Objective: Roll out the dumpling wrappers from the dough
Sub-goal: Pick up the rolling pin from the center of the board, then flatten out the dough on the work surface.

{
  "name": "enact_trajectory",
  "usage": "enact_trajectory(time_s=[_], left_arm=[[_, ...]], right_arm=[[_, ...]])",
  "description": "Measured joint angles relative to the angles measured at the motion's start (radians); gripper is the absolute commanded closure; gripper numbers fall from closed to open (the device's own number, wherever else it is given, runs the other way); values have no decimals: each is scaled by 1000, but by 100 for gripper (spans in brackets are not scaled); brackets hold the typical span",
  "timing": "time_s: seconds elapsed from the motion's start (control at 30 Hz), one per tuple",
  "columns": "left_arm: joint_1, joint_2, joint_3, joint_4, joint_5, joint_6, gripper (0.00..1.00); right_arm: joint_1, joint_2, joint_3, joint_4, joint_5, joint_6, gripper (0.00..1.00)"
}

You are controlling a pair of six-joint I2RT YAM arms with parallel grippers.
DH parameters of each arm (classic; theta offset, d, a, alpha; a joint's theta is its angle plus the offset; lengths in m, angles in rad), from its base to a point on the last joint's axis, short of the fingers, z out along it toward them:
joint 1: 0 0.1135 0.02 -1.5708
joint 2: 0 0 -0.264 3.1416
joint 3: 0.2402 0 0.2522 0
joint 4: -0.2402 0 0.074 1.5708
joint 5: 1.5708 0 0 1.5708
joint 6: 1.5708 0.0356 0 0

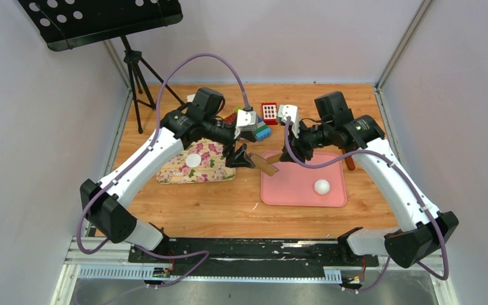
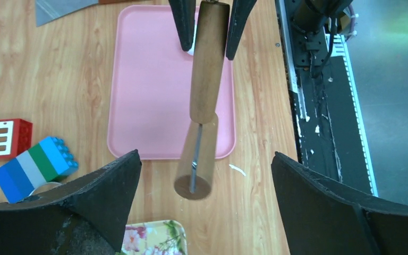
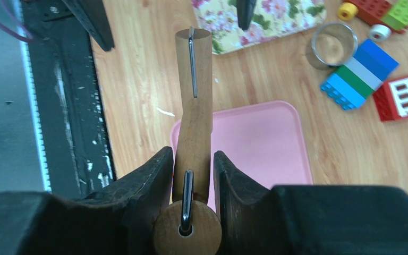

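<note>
Your right tool (image 3: 193, 159) pinches the rolling pin (image 3: 193, 133) above the pink tray (image 1: 292, 187) where the dough ball (image 1: 321, 186) sits, your left tool (image 2: 204, 159) stands spread around the pin's far handle, and one wrapper (image 1: 193, 161) lies on the floral tray (image 1: 213, 166).

- Top external view: bright, even overhead light; soft, faint shadows beneath the arms on the wooden table (image 1: 229, 203).
- Wrist views: pink tray (image 2: 149, 79) evenly lit and sharp; left gripper's fingers (image 2: 85, 212) dark, slightly soft; rolling pin (image 3: 194, 133) slightly soft at its near end.
</note>
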Motion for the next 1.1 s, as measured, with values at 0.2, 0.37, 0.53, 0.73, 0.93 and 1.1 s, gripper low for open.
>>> enact_trajectory(time_s=[0.2, 0.37, 0.53, 0.73, 0.93, 1.1], left_arm=[[14, -48, -29, 82, -29, -49, 0], [18, -53, -37, 134, -45, -81, 0], [16, -10, -61, 211, -64, -135, 0], [-47, 123, -67, 322, -290, -241, 0], [-117, 321, 31, 344, -530, -281, 5], [-171, 454, 113, 348, -679, -278, 18]], right_arm=[[0, -73, 0, 1, 161, -3, 100], [0, -109, 25, -66, 284, -30, 100], [2, -126, 18, -106, 436, -91, 100], [-2, -265, -107, -132, 634, -216, 100], [-39, -415, -238, -172, 766, -303, 100], [-113, -507, -261, -198, 789, -337, 100]])
